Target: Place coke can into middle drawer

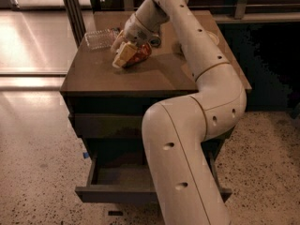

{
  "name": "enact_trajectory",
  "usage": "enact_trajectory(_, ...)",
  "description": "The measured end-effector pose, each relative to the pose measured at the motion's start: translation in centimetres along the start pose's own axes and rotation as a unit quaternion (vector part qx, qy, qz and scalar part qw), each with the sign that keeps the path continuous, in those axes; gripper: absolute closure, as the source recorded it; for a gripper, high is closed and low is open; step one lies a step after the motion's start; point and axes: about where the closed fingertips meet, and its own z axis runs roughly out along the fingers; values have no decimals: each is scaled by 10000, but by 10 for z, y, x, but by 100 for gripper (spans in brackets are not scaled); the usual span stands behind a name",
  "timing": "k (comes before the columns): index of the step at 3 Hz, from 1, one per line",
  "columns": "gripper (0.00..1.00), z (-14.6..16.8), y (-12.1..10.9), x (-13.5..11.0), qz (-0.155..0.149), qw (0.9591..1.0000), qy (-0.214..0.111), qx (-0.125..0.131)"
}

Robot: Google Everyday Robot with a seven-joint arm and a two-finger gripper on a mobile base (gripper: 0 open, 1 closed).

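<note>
While the middle drawer (pixel 117 176) stands pulled open well below the gripper (pixel 123 54), ready to receive, the gripper rests low over the cabinet top (pixel 93 74), closing on the coke can (pixel 140 54) for lifting. The can lies tilted, its long axis slanting rightward out of the gripper.

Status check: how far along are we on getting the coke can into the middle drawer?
Done: the middle drawer stands pulled open. In hand: the gripper is at the coke can, which sits tilted on the cabinet top near a clear plastic bottle. Left: lift the can, carry it down to the drawer and release it inside.
</note>
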Motion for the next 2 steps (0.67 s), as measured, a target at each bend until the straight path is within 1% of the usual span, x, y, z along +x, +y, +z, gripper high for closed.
enact_trajectory(1, 82, 0, 0, 0, 0, 10000, 0, 0)
enact_trajectory(2, 100, 0, 0, 0, -1, 10000, -1, 0)
